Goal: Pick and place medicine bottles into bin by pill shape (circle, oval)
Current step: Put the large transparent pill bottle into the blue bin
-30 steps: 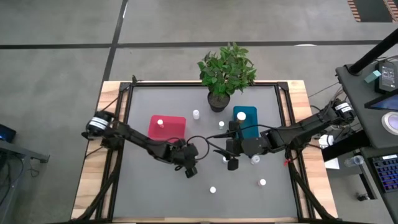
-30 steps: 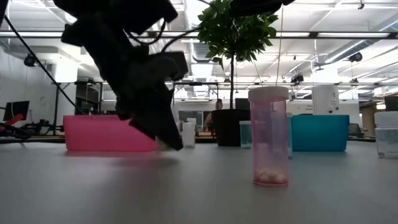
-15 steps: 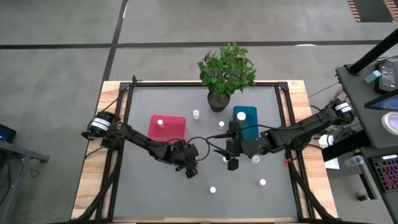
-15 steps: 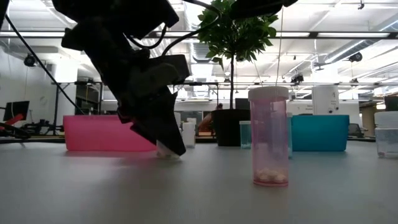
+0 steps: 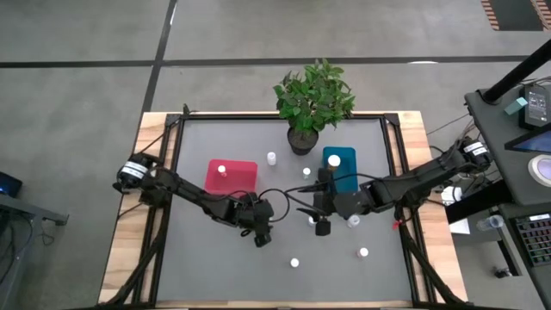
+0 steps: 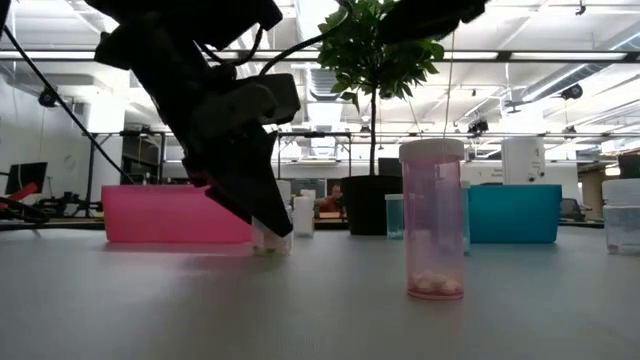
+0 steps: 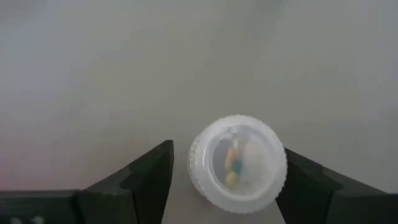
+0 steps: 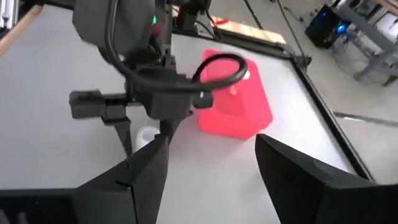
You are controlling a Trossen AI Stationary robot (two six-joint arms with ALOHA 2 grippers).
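Observation:
My left gripper (image 5: 261, 234) hangs low over the middle of the table, open, its fingers (image 7: 146, 180) standing either side of a clear medicine bottle (image 7: 237, 163) with a white cap and coloured pills inside. That bottle (image 6: 268, 238) stands upright on the table under the gripper (image 6: 250, 195). My right gripper (image 5: 321, 226) hovers just to the right, open and holding nothing (image 8: 211, 180), facing the left gripper. The red bin (image 5: 231, 176) holds one bottle (image 5: 222, 170). The teal bin (image 5: 339, 166) stands behind the right gripper.
A potted plant (image 5: 312, 103) stands at the back centre. Loose bottles (image 5: 306, 172) stand near it (image 5: 272, 158), before the teal bin, by the right wrist (image 5: 353, 221) and toward the front (image 5: 294, 263) (image 5: 363, 253). A pink-tinted bottle (image 6: 433, 220) is closest to the low camera.
My left gripper's fingers have spread apart, and the bottle between them stands on the table. The right arm has dipped slightly.

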